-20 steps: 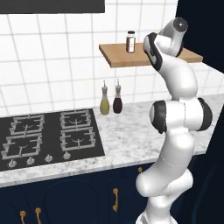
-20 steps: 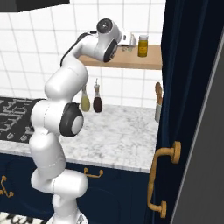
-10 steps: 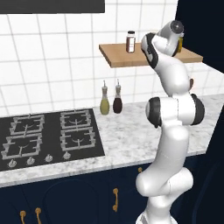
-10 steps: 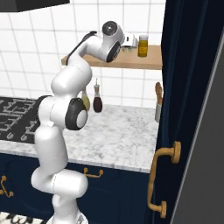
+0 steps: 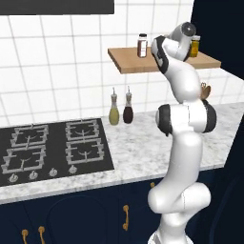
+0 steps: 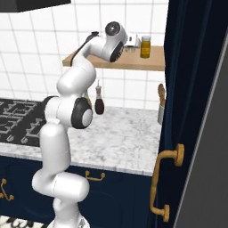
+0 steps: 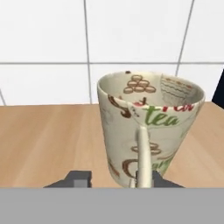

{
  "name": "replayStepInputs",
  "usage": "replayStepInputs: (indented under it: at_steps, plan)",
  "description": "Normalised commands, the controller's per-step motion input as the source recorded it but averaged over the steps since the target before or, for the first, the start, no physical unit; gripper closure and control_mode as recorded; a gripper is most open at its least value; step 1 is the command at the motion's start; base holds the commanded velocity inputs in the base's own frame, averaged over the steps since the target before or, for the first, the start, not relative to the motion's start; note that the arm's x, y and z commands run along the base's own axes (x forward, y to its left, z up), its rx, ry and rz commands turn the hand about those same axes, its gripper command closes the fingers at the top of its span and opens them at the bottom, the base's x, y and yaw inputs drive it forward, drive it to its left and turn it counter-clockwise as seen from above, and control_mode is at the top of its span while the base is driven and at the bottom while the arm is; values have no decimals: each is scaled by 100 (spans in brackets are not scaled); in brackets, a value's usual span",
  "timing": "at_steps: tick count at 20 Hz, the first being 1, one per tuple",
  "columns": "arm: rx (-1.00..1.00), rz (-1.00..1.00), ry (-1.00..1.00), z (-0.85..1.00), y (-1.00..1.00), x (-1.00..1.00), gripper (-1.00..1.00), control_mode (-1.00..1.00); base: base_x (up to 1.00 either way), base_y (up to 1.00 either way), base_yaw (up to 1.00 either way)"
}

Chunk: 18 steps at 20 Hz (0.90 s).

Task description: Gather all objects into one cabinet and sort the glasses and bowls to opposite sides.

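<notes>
The cup (image 7: 148, 127) stands upright on the wooden shelf (image 7: 48, 140), close against the gripper (image 7: 116, 178), its open mouth up and its long axis vertical. In the hand view it sits slightly right of centre between the jaws: one finger (image 7: 142, 153) lies against its near wall, the other stands just left of it. The jaws look partly drawn in around the cup, but whether they already clamp it I cannot tell. From the base views the hand reaches over the shelf (image 5: 162, 62) beside a spice jar (image 5: 142, 45), with the cabinet (image 6: 191, 89) to the right. The lift likely depends on both fingers seating squarely.
</notes>
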Motion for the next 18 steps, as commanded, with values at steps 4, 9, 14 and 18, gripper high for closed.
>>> replayStepInputs:
  at_steps: [4,9,14,18]
  plan:
    - [0,0,4,-7,0,2,100,-100,0,0,0]
    - [-4,0,-1,-16,21,-79,100,-100,0,0,0]
    - [-10,3,-6,-53,56,-100,100,-100,0,0,0]
    - [-6,2,-22,-21,36,-100,100,-100,0,0,0]
